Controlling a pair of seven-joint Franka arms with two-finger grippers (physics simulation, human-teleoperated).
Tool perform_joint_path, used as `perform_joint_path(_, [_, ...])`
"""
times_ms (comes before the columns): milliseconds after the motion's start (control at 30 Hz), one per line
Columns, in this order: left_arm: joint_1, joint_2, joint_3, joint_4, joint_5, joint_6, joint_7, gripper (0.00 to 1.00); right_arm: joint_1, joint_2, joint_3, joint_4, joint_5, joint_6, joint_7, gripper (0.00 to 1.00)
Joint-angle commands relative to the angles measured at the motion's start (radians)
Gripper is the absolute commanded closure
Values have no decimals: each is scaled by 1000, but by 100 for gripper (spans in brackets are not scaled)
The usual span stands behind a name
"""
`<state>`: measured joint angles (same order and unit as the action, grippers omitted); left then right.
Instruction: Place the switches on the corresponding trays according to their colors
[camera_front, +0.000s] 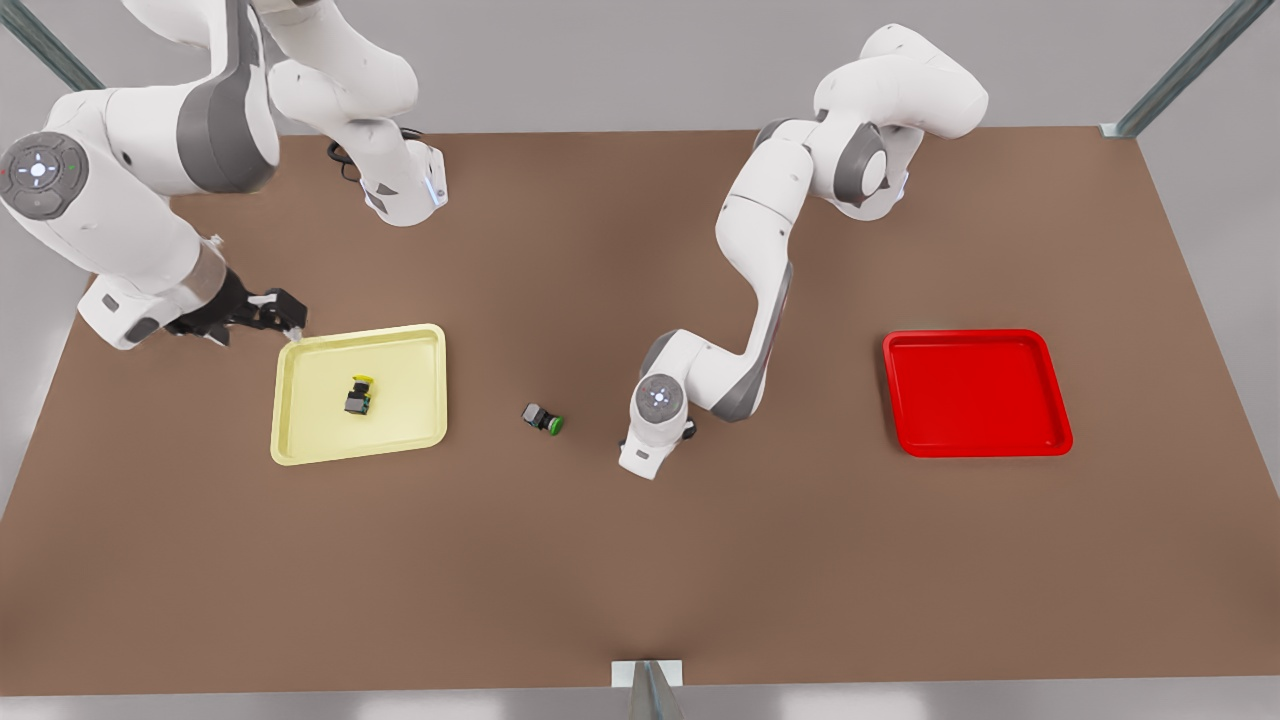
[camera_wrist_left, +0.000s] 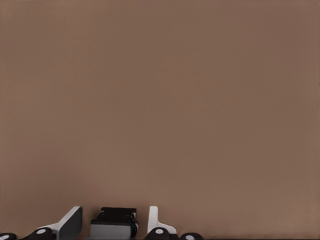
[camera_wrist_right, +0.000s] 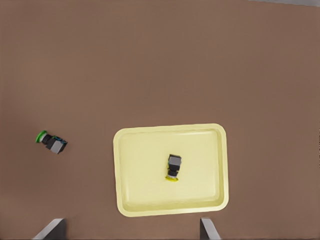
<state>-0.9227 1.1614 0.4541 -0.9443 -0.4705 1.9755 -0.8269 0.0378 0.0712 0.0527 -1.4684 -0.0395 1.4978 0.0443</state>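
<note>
L gripper (camera_wrist_left: 115, 214): mid-table, jaws spread astride dark switch (camera_wrist_left: 113, 222), cap hidden.
R gripper (camera_front: 285, 320): waits, jaws spread, at yellow tray (camera_front: 300, 452) far-left corner.
Risk: off-centre pinch tips switch.

Left claw (camera_wrist_left: 115, 210), right claw (camera_wrist_right: 131, 220), both spread.

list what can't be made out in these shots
- Cap colour of the switch between the left gripper jaws: cut off by the left wrist view's edge.
- Left gripper in the front view: hidden under its own wrist.
- Whether the right gripper touches the yellow tray corner: front view's angle can't settle it.
</note>
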Motion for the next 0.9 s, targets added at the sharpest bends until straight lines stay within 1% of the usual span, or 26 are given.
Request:
perform_joint_path(0, [1, -2, 0, -1, 6, 0, 0, 29, -6, 2, 1, 0, -2, -2, 2, 0])
perform_joint_path(67, [-1, -6, -3, -8, 10, 6, 11, 29, 11, 28, 1, 8, -10, -7, 43, 0])
perform_joint_path(233, [-4, -11, -3, -13, 10, 9, 0, 28, 22, 33, 6, 0, -45, -16, 88, 0])
perform_joint_path(433, [-18, 0, -8, -11, 6, 19, -8, 30, 22, 39, 6, 0, -46, -1, 91, 0])
perform_joint_path(500, [-18, -2, -8, -11, 7, 17, 0, 40, 22, 38, 6, 2, -46, 2, 91, 0])
perform_joint_path(633, [-16, -2, -8, -11, 9, 8, 8, 42, 24, 41, 6, 2, -46, 4, 91, 0])
perform_joint_path(733, [-16, -3, -8, -11, 9, 3, 6, 47, 22, 41, 6, 2, -46, 4, 91, 0])
perform_joint_path(800, [-16, -5, -8, -11, 9, 2, 6, 48, 24, 41, 6, 2, -46, 6, 91, 0])
perform_joint_path(867, [-16, -5, -8, -11, 9, 2, 6, 51, 24, 41, 6, 2, -46, 4, 91, 0])
